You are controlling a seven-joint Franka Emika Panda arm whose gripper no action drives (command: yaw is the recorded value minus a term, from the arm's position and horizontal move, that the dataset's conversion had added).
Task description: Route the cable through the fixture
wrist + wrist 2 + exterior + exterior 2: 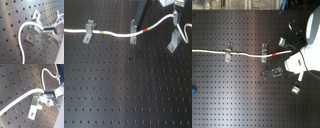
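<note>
The white cable (pixel 114 34) runs from the first exterior view's left edge across two metal fixture clips (pixel 88 32) (pixel 133 30). Its green band (pixel 101 32) lies between them and its red band (pixel 146 29) just past the second. From there it rises to my gripper (pixel 176 14), which is shut on it. In both wrist views the gripper (pixel 48 30) (pixel 46 91) pinches the cable (pixel 23 30) (pixel 22 95) right beside a third clip (pixel 33 27) (pixel 35 105). Beyond the grip the cable loops freely (pixel 46 71).
The black perforated board (pixel 129 90) carries everything. More small clips stand near the arm in the second exterior view (pixel 295 89) (pixel 282 42). A black block (pixel 272 73) lies beside the arm's white body (pixel 312 35). A small blue item (pixel 193 90) sits at the second exterior view's left edge.
</note>
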